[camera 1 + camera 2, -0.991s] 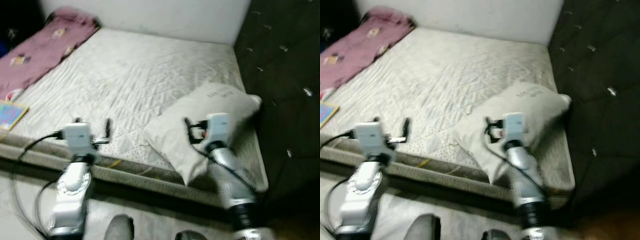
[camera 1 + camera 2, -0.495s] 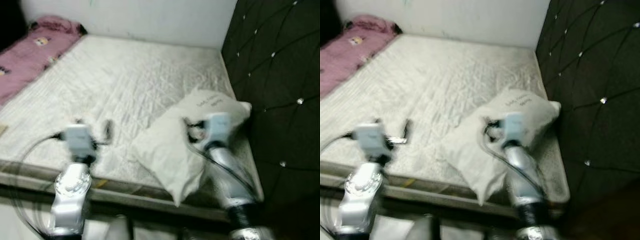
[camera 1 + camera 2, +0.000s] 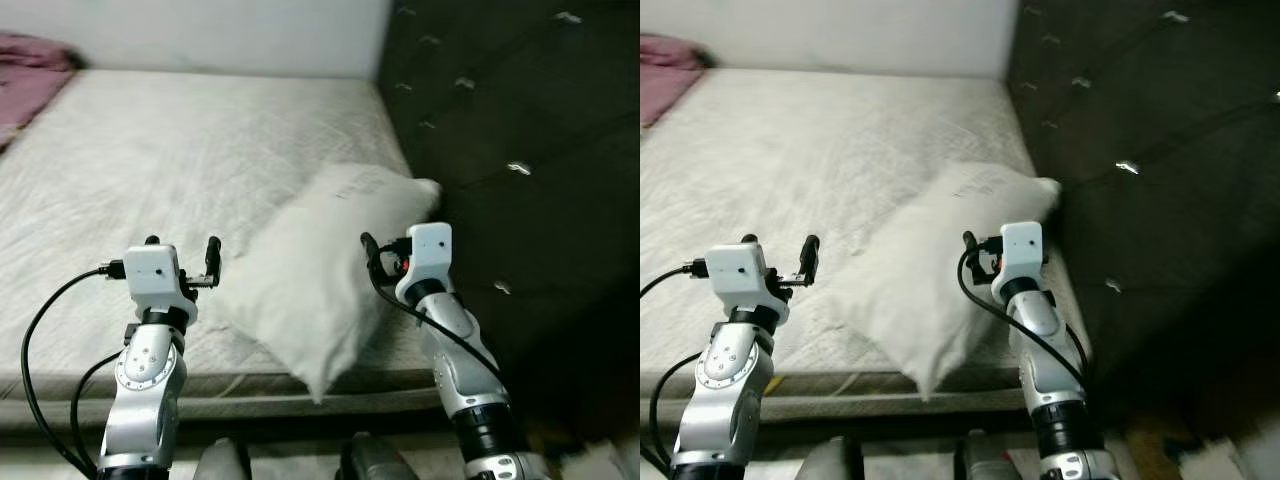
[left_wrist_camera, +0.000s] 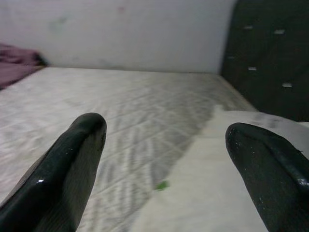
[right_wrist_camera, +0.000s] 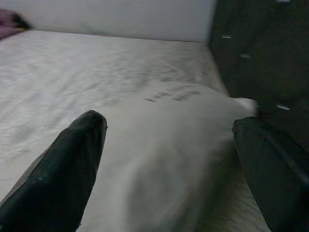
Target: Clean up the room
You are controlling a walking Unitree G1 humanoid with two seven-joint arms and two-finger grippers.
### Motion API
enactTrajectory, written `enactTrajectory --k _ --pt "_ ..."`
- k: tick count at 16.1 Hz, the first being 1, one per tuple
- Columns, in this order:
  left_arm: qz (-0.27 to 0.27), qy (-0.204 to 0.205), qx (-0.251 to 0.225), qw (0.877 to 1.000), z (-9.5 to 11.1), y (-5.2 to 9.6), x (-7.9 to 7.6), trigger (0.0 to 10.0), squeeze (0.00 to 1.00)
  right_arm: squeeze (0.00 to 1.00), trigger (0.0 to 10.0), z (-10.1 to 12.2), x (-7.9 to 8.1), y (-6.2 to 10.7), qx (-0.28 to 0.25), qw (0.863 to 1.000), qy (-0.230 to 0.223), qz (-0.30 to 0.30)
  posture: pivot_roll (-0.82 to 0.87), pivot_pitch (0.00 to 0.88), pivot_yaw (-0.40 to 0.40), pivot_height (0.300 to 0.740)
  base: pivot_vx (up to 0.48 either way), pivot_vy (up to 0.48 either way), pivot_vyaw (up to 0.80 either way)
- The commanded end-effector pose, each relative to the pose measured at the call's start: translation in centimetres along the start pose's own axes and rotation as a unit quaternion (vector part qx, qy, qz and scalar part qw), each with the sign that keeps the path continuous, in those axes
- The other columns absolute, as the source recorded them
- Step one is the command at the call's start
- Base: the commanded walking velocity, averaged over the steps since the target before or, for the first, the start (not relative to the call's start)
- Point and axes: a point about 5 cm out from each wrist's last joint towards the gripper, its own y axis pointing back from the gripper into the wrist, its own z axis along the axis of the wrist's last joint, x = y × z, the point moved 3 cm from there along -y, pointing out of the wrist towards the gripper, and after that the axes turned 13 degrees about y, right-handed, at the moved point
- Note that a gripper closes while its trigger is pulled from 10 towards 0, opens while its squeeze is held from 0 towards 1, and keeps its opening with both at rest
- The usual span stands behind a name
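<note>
A white pillow [image 3: 305, 275] lies askew on the pale quilted mattress [image 3: 150, 150], one corner by the dark headboard and one over the bed's front edge. My left gripper [image 3: 182, 247] is held open above the mattress, just left of the pillow, with nothing between its fingers. My right gripper [image 3: 392, 250] is open too, over the pillow's right side; the right wrist view looks along its spread fingers [image 5: 77, 154] onto the pillow [image 5: 169, 154]. In the left wrist view the pillow [image 4: 227, 183] lies beside one finger [image 4: 72, 159].
A dark tufted headboard [image 3: 500, 130] rises along the right of the bed. A pink blanket [image 3: 25, 55] lies at the far left corner, against the white wall [image 3: 200, 30]. The bed's front edge [image 3: 60, 405] runs just ahead of my feet.
The view has swung to the right: the headboard takes up more of the picture and the pink blanket has slid nearly out at the left. Both arms hold the same pose.
</note>
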Motion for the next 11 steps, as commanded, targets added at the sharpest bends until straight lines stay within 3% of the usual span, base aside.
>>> enactTrajectory --k 1,3,8,11 --pt "0.002 0.000 -0.005 1.000 0.3 -0.3 -0.1 10.0 0.00 0.00 10.0 0.2 -0.2 -0.2 0.002 1.000 0.002 -0.002 -0.05 0.019 -0.042 0.687 0.000 0.000 -0.80" --pt "0.005 -0.013 -0.017 1.000 0.9 -0.5 -0.1 10.0 0.00 0.00 10.0 0.7 -0.1 -0.3 -0.006 1.000 0.004 -0.002 -0.04 0.040 -0.040 0.687 0.000 0.000 -0.63" --pt "0.015 -0.022 -0.017 0.999 1.3 -0.3 0.6 10.0 0.00 0.00 10.0 1.0 1.2 -0.1 -0.014 1.000 0.004 0.015 -0.03 0.062 -0.026 0.687 0.000 0.000 0.00" --pt "0.023 -0.024 -0.013 0.999 1.1 -0.1 0.8 10.0 0.00 0.00 10.0 1.0 1.3 0.0 -0.014 1.000 0.000 0.015 -0.03 0.062 -0.022 0.647 0.000 0.000 0.00"
